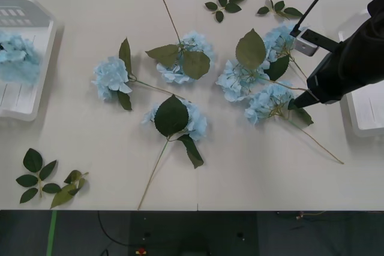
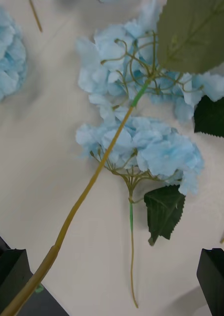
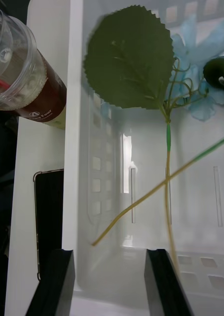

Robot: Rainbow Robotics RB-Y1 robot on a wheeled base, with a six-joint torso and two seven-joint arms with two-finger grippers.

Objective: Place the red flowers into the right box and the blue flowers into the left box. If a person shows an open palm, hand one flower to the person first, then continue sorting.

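Observation:
Several blue flowers lie across the white table; the nearest to my right gripper is a blue flower whose stalk runs toward the front right. In the right wrist view that flower's head lies ahead of my open right gripper, and another flower's thick stalk crosses over one black finger. The left box holds blue flowers. My left gripper hangs open above the left box, over stalks and a leaf. The right box is partly behind my right arm. The red flowers are out of view.
Flowerless leaf sprigs lie at the front left and at the back. A plastic cup with a dark sleeve and a phone sit beside the left box. Bare table shows at the front right.

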